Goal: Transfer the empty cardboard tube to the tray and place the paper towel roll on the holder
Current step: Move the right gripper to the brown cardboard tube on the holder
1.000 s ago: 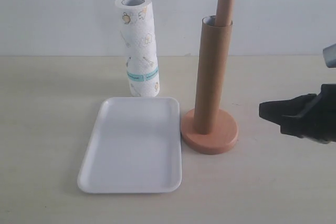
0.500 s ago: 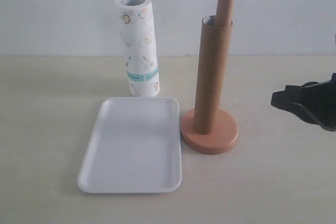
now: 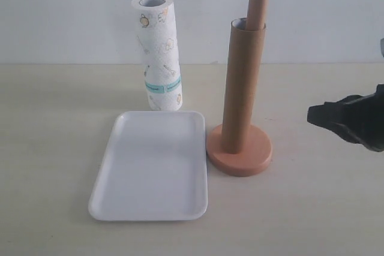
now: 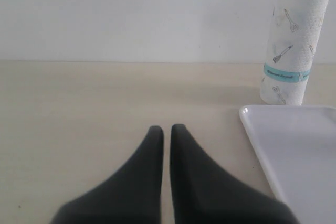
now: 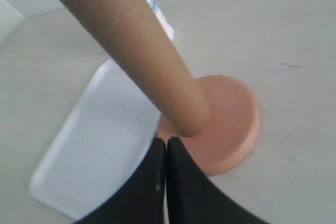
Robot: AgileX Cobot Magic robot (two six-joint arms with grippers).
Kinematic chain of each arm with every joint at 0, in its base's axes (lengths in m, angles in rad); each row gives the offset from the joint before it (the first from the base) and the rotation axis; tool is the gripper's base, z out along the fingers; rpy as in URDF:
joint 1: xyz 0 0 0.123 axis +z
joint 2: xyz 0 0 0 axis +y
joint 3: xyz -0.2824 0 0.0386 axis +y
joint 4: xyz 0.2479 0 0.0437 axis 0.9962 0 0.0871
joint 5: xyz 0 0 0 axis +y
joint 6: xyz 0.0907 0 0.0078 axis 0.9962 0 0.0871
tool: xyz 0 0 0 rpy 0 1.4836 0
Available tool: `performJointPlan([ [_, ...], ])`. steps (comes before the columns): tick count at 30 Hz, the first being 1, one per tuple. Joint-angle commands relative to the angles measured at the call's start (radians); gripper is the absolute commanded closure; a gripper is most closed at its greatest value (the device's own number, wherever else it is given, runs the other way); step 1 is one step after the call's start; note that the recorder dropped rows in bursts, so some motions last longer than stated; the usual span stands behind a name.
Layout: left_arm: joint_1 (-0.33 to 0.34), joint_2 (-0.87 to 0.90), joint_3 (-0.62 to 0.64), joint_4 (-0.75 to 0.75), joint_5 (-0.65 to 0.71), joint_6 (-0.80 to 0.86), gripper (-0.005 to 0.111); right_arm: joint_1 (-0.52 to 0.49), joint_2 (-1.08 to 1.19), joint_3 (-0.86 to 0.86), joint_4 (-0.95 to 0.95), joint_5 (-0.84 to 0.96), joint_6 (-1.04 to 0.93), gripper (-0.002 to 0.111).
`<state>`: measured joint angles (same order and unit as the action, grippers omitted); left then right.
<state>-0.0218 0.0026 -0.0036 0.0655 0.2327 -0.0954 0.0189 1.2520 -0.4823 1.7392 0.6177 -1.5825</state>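
Note:
The brown cardboard tube [image 3: 242,85] stands upright over the post of the wooden holder [image 3: 240,155], whose rounded top [image 3: 258,4] pokes out above it. To its left lies the white tray [image 3: 153,166], and behind the tray stands the printed paper towel roll [image 3: 159,52]. My right gripper [image 3: 312,114] hovers to the right of the holder, shut and holding nothing. In the right wrist view its tips [image 5: 166,141] point at the tube [image 5: 142,51] and the holder base [image 5: 231,124]. The left gripper [image 4: 165,129] is shut over bare table, left of the tray [image 4: 294,150] and the roll [image 4: 291,40].
A pale wall runs behind the table [image 3: 54,124]. The left arm does not show in the exterior view.
The right gripper drew back to the right from the holder, then eased slightly back toward it. Tube, roll and tray have not moved.

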Motion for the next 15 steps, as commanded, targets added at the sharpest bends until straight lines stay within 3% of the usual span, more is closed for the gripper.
performJointPlan([
  [1, 0.002, -0.003, 0.004, -0.005, -0.001, 0.001, 0.103, 0.1, -0.06, -0.001, 0.005, -0.338, -0.154, 0.108],
  [6, 0.002, -0.003, 0.004, -0.005, -0.001, 0.001, 0.103, 0.337, -0.152, -0.002, 0.005, -0.802, -0.145, 0.108],
  [12, 0.002, -0.003, 0.004, -0.003, -0.001, 0.001, 0.103, 0.619, -0.158, -0.008, 0.005, -1.134, -0.081, 0.108],
  [15, 0.002, -0.003, 0.004, -0.003, -0.001, 0.001, 0.103, 0.69, -0.136, -0.018, 0.005, -1.228, -0.042, 0.108],
])
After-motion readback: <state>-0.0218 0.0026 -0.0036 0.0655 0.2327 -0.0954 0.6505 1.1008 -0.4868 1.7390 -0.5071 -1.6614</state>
